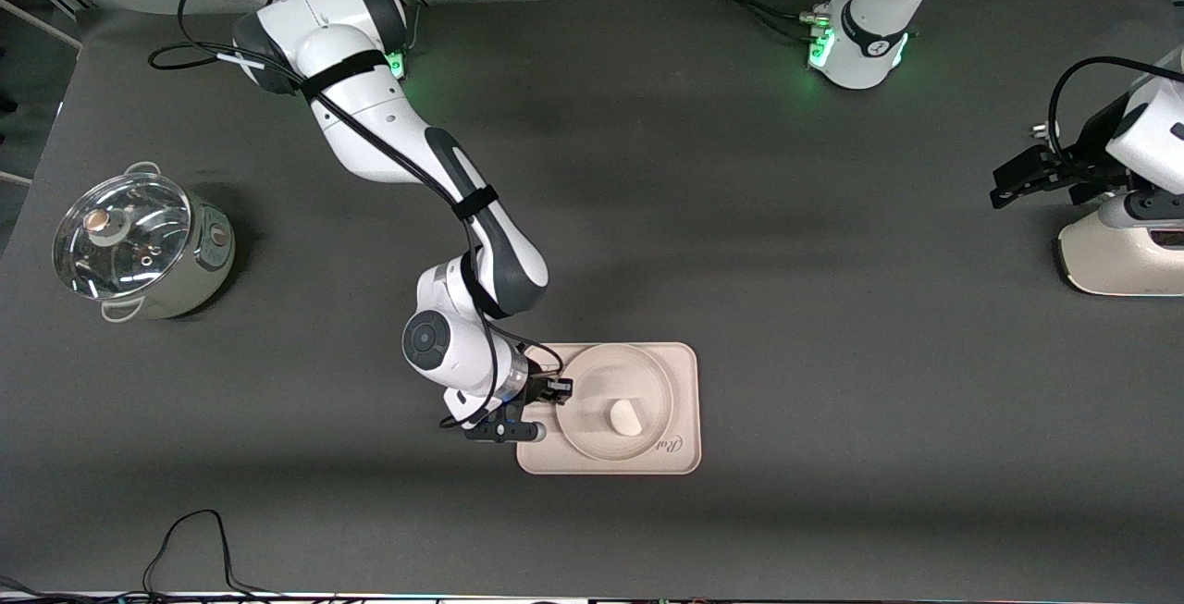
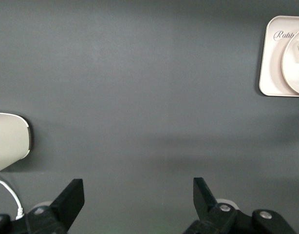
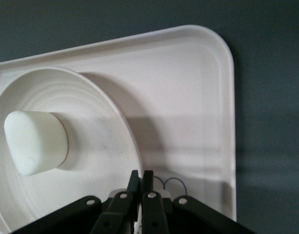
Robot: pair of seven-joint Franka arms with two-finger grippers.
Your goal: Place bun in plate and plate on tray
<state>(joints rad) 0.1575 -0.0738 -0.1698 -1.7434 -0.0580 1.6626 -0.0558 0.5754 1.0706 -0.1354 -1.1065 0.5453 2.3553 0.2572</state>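
One smooth white bun (image 1: 625,417) in round plate (image 1: 592,437).

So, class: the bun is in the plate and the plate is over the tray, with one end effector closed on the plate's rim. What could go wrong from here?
1. The right end effector is shut on the rim of the plate; pulling away without opening could drag or tip the plate on the tray.
2. A jolt might roll the loose bun out of the shallow plate.
3. The left end effector waits open near the table's edge, too distant to help.
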